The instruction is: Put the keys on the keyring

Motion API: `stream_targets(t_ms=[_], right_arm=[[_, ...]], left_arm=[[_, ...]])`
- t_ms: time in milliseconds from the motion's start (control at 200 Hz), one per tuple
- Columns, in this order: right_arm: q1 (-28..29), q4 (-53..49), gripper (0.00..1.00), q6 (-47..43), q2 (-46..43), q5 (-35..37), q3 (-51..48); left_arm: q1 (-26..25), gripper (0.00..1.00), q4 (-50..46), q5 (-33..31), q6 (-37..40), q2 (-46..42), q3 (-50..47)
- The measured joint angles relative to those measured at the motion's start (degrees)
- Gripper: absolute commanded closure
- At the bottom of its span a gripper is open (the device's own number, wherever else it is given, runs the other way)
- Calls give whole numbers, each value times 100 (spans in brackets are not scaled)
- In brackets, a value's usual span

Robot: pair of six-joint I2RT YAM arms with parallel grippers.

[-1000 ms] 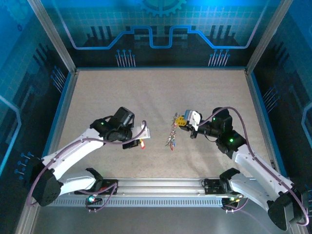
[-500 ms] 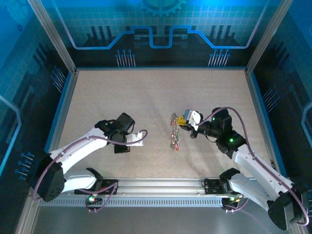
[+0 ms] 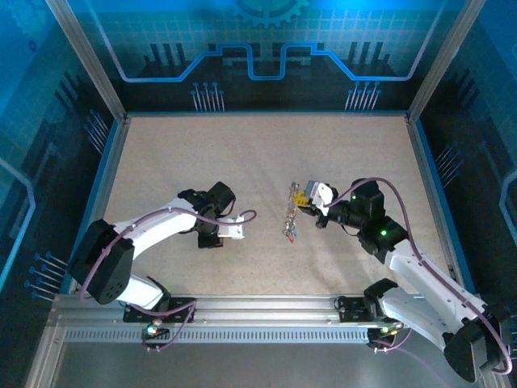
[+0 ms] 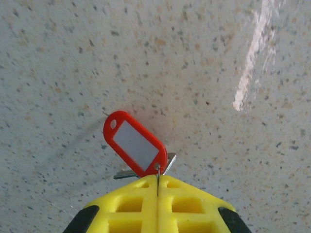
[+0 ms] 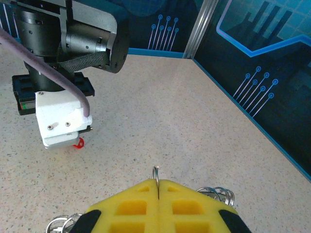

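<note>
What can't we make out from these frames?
- Left wrist: the blade of the red-tagged key is mostly hidden behind its own tag and the shut left gripper.
- Right wrist: the keyring is mostly hidden under the shut right gripper; only loops peek out at the sides.
- Top external: how many keys hang from the ring; too small and bunched.

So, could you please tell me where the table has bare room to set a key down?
The table's far half, up to the back wall, and the near strip between the arms' bases are bare. The middle is crowded: the left gripper pinches a red-tagged key, the right gripper holds the keyring.
</note>
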Motion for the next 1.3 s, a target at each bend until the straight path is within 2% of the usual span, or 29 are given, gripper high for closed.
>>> stream_targets(t_ms=[320,575,875,1126,1301], right_arm=[[2,-35,100,-20,-2,55,0],[4,-114,100,-63,-81,96,0],[4,-114,100,-61,-83,96,0],[4,-127,100,-61,-96,96,0],[4,-131,100,-61,-129,96,0]], left_arm=[[-9,100,326,212,-92,374,160],[-11,100,269,190,-142,59,160],[-11,100,-483,37,4,-883,-33],[-85,100,-1073,-52,68,-905,-109],[-140,100,-1250,-363,70,-758,-111]])
